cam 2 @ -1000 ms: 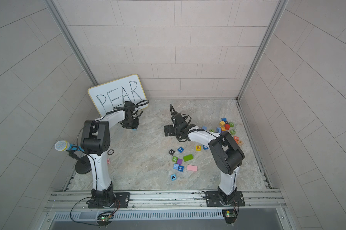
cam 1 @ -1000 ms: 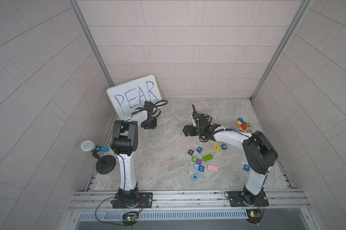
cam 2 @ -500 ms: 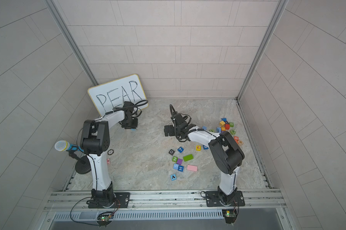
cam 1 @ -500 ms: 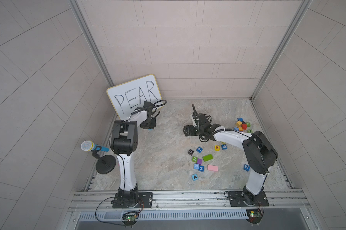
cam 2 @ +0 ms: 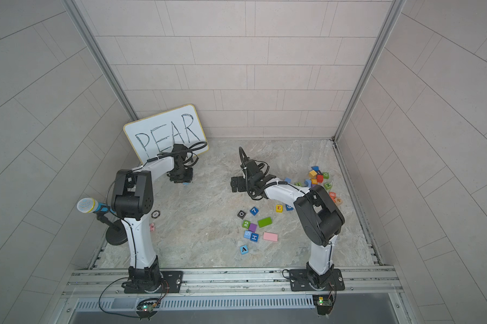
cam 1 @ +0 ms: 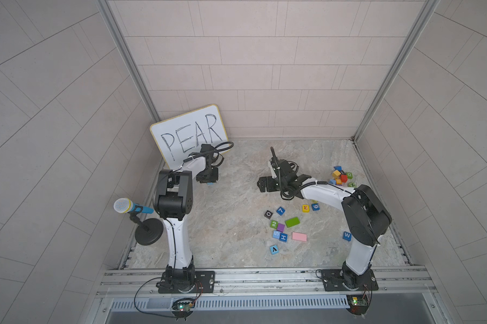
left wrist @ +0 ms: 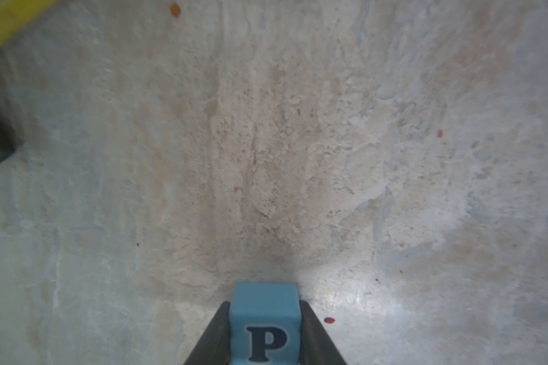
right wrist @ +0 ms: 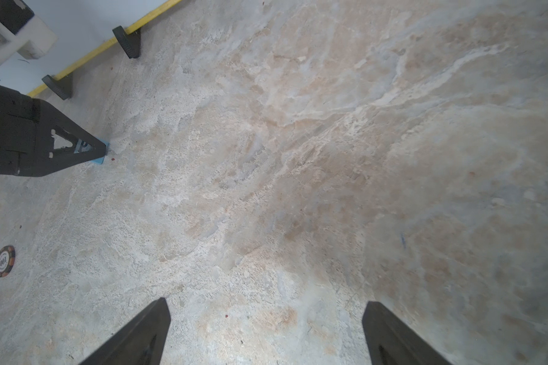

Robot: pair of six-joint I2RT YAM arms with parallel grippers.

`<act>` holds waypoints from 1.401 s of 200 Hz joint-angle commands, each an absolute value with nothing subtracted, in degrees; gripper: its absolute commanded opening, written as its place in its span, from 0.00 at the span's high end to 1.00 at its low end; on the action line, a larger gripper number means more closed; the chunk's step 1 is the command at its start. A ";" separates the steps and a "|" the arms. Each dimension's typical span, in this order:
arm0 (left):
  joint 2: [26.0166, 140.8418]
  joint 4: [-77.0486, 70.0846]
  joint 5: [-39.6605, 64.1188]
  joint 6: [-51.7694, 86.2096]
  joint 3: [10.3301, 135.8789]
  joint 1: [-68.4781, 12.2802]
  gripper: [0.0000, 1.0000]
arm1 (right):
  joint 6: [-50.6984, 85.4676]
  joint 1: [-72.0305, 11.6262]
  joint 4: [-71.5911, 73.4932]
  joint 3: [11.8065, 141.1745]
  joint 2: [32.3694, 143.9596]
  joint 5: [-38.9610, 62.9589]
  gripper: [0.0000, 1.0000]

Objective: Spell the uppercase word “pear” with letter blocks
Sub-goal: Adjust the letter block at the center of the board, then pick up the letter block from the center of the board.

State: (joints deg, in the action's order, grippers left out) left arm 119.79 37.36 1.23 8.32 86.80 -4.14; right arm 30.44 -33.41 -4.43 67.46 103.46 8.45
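1. Some letter blocks lie close together. The P block point(left wrist: 264, 319) is down at the tabletop point(left wrist: 266, 158) near the whiteboard point(cam 1: 189, 134), pinched between the fingers of the left hand point(left wrist: 264, 304). The E block point(cam 1: 305, 208) and A block point(cam 1: 274, 249) lie loose among other cubes near the right arm.
2. Only the left wrist view shows the letter P and a finger against each side of that block. Both top views give just a blue sliver under that hand. An orange-red block point(cam 2: 332, 194) with a pale letter shows beside the right arm in a top view only.
3. Since a second ago, the left hand has shifted slightly left, while the right arm and the loose blocks have kept their places.
4. The left arm reaches forward with its hand pointing down. The right hand point(right wrist: 266, 301) is spread wide and empty over bare tabletop, facing the left hand.
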 commanded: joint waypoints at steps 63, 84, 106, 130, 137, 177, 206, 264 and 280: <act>118.65 38.73 -0.05 8.96 85.69 -3.78 0.56 | 30.59 -33.33 -4.23 67.06 101.16 8.09 0.00; 118.12 38.74 -0.32 8.96 85.78 -3.76 0.54 | 30.59 -33.31 -4.31 67.00 101.07 8.09 0.00; 117.34 38.71 -0.34 8.96 85.87 -3.82 0.52 | 30.59 -33.33 -4.40 66.97 100.90 8.00 0.00; 116.52 38.89 -0.47 8.88 85.96 -3.92 0.49 | 30.59 -33.32 -4.26 66.90 100.72 8.13 0.00; 116.11 38.85 -0.53 8.87 85.96 -3.87 0.48 | 30.60 -33.31 -4.22 66.97 100.72 8.17 0.00; 113.12 38.97 -0.60 9.47 86.66 -3.93 0.39 | 29.91 -33.31 -4.48 67.40 100.11 7.91 0.00; 110.12 39.01 -1.37 10.43 86.19 -3.96 0.32 | 29.97 -33.40 -3.90 66.78 99.69 7.91 0.00; 105.44 39.18 -1.93 11.25 85.43 -4.96 0.23 | 27.35 -33.22 -4.04 66.27 98.02 6.75 0.00; 104.04 39.46 -2.25 11.41 85.17 -5.35 0.18 | 26.43 -33.05 -4.16 65.98 97.33 6.07 0.00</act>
State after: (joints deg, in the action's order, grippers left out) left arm 106.85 37.76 -0.95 10.76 86.37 -4.69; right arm 28.51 -33.34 -4.05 67.02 100.47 7.97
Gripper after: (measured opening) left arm 0.781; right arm 0.997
